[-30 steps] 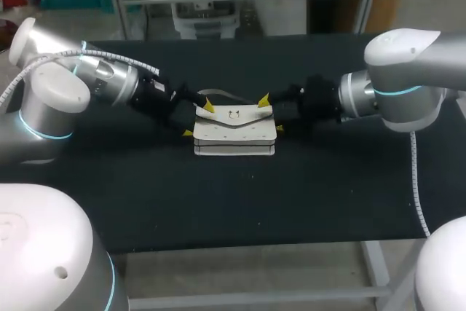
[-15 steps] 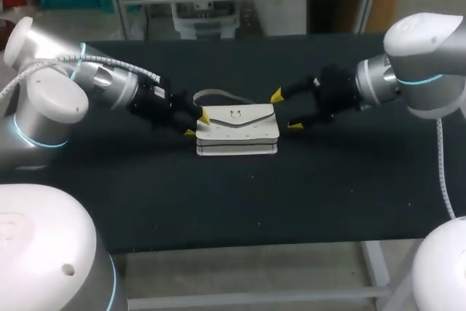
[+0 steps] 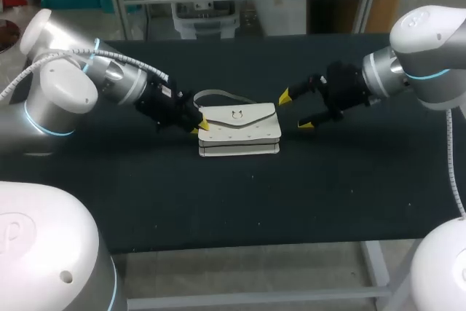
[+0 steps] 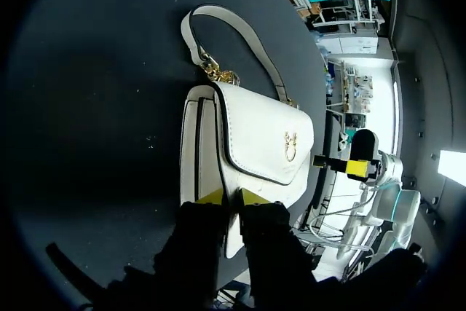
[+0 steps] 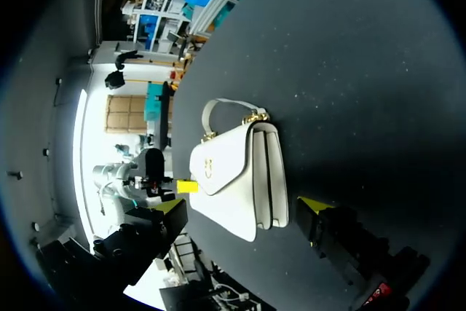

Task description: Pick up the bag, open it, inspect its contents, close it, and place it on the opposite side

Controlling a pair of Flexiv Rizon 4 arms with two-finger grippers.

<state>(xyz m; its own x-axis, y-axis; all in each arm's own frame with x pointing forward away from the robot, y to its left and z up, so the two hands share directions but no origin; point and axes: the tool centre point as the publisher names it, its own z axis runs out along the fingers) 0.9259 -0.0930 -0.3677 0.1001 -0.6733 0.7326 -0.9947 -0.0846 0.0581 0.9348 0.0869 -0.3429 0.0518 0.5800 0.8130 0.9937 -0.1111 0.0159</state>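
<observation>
A white flap bag with a gold clasp lies flat in the middle of the black table, its strap curled behind it. My left gripper is at the bag's left end. In the left wrist view the left gripper has its yellow tips close together, pinching the edge of the bag between them. My right gripper hangs open just right of the bag, apart from it. In the right wrist view the bag lies ahead of the open right gripper, flap shut.
The black table stretches wide in front of the bag and to both sides. My two arms come in low from the left and right, level with the bag.
My left gripper's fingers have come together on the bag's left end. My right gripper has opened wide, let go of the bag and drawn back to the right. The flap has dropped flat.
</observation>
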